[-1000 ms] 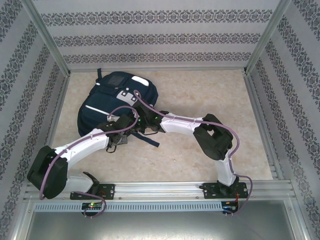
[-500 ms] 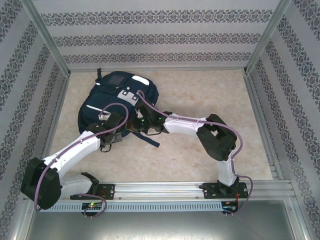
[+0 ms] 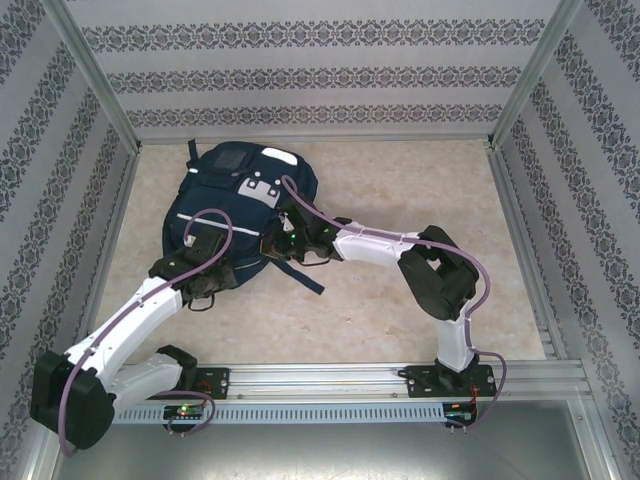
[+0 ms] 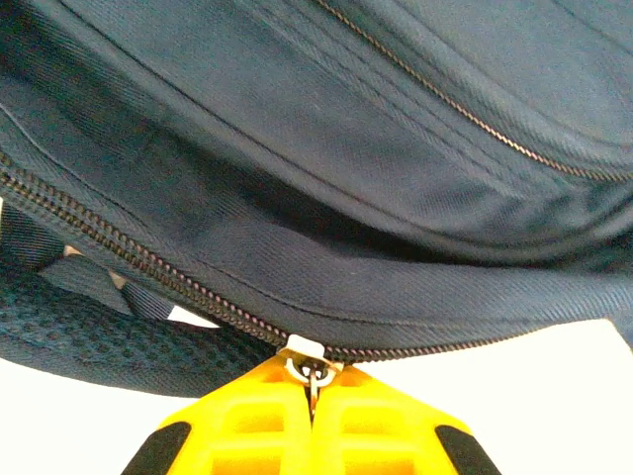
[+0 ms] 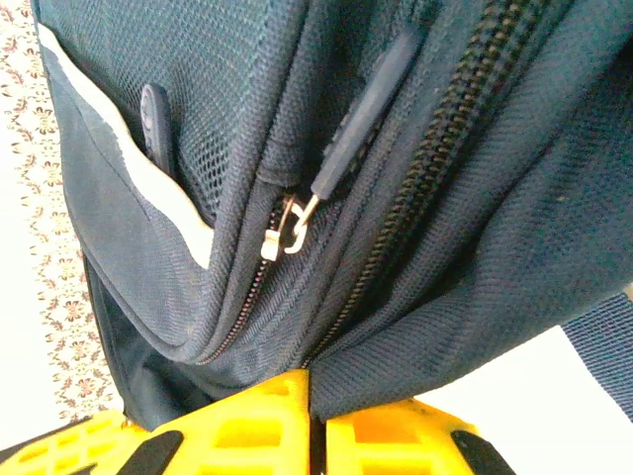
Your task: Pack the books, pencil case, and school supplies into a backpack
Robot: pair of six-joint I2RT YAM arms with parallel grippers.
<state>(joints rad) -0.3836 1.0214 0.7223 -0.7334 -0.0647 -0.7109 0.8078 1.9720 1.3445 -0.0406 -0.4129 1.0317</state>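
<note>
— Where's the backpack (image 3: 235,195) sitting?
— On the bench (image 3: 420,180), toward the far left corner. My left pincer (image 4: 315,386) is pressed together on the zipper pull (image 4: 307,351) at the bag's near edge.
— And your right?
— My right pincer (image 5: 316,391) is pinching a fold of the backpack's navy fabric, just below a second zipper (image 5: 287,223).

The backpack (image 4: 396,148) is matt woven cloth, its zip (image 4: 129,252) metal; the fingers (image 4: 247,430) look like smooth plastic.
</note>
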